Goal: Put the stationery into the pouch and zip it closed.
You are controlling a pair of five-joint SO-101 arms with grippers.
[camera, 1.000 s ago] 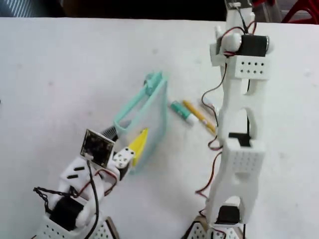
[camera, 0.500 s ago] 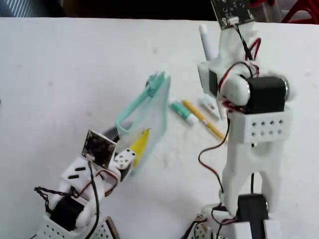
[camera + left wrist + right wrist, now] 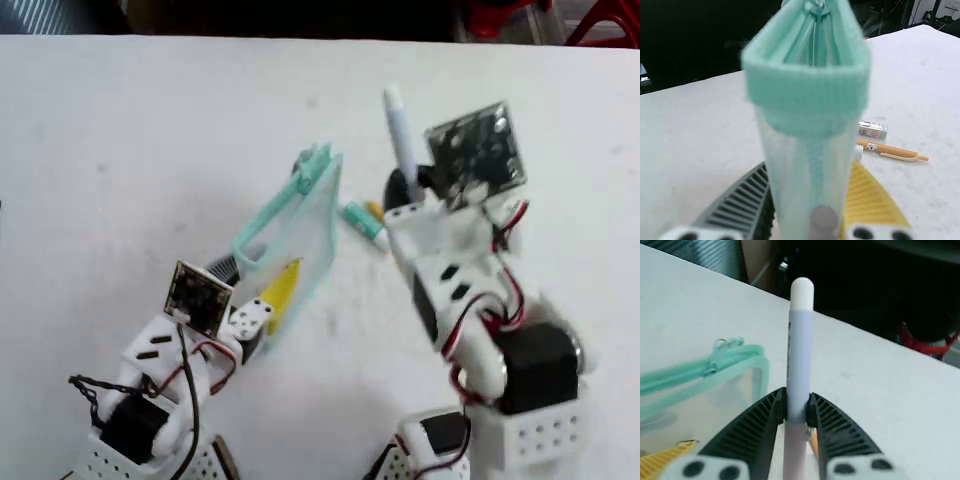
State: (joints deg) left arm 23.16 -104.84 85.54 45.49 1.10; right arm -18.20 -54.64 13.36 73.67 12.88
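The white table carries everything. On it the pale green, see-through pouch stands on its long edge, zip side up and mouth gaping. The left pincer is clenched on the pouch's near end, with the grey finger against one face and the yellow finger against the other. The rest of the pouch stretches straight away from that pincer's tips. The right pincer sits off to the side of the pouch's far end and is grasping a white marker. Its two black fingers press the lower barrel from either side, and the marker rises past the fingertips with its rounded cap farthest from the wrist. An orange pen lies flat on the table, out beyond the yellow finger of the left pincer and close under the right pincer, apart from the pouch. A small tube with a green cap lies just beside the pen, on the side nearer to the left pincer.
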